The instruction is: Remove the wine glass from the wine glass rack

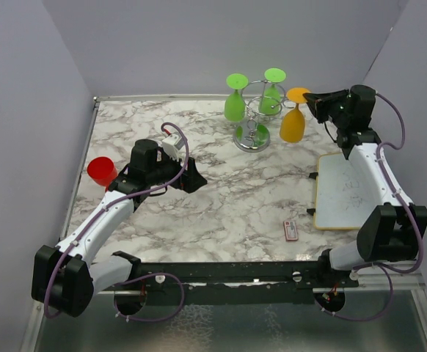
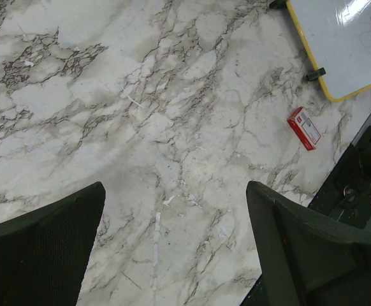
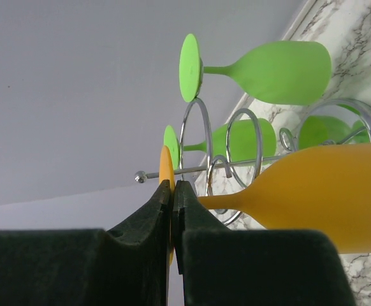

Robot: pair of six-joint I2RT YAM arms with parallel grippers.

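Observation:
The chrome wine glass rack (image 1: 254, 136) stands at the back middle of the marble table, with two green wine glasses (image 1: 235, 99) hanging upside down from its looped arms. An orange wine glass (image 1: 293, 123) hangs inverted at the rack's right side. My right gripper (image 1: 313, 103) is shut on the flat foot of the orange wine glass (image 3: 166, 169); the bowl (image 3: 329, 191) shows beside the wire loops (image 3: 195, 137). My left gripper (image 1: 191, 180) is open and empty, well above bare marble (image 2: 173, 159).
A red cup (image 1: 102, 171) stands at the left edge. A yellow-framed whiteboard (image 1: 345, 191) lies at the right, also in the left wrist view (image 2: 345, 44). A small red and white box (image 1: 290, 231) lies near the front edge. Grey walls surround the table.

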